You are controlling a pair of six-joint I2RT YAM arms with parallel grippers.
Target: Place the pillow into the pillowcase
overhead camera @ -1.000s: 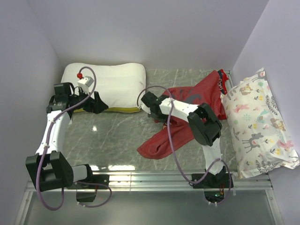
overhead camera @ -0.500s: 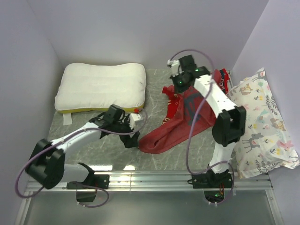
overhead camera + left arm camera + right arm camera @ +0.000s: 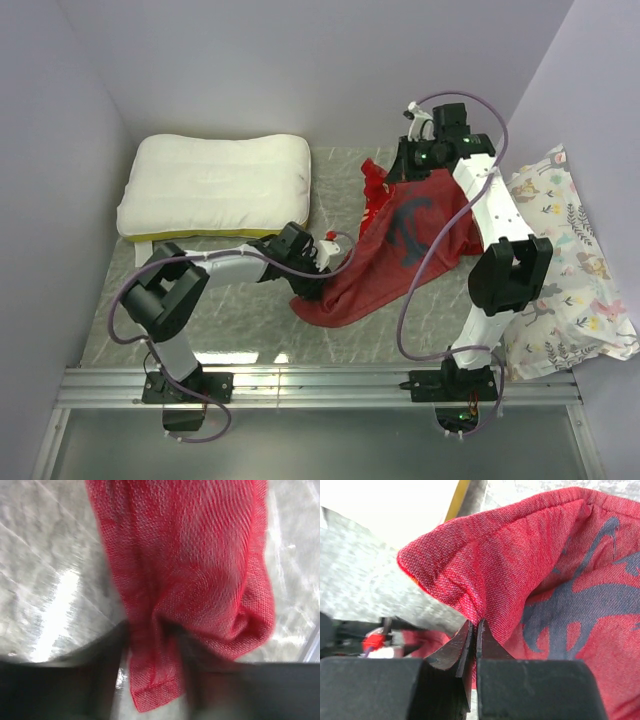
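The white pillow point(image 3: 215, 185) lies at the back left with a yellow strip along its front edge. The red pillowcase point(image 3: 400, 240) hangs stretched from back right down to the table's middle, its dull side with grey marks facing up. My right gripper point(image 3: 405, 172) holds the case's upper fold up in the air; in the right wrist view the gripper point(image 3: 476, 626) is shut, with the pillowcase point(image 3: 535, 570) pinched between its tips. My left gripper point(image 3: 322, 265) is at the case's low near end; in the left wrist view it point(image 3: 155, 650) is closing on a corner of the pillowcase point(image 3: 185, 570).
A floral animal-print pillow point(image 3: 560, 260) leans against the right wall. Walls close in the left, back and right sides. A metal rail point(image 3: 320, 382) runs along the near edge between the arm bases.
My left arm swung from the pillow's front edge over to the pillowcase's near end and is closing on it. My right gripper shut on the case and lifted it toward the back right.
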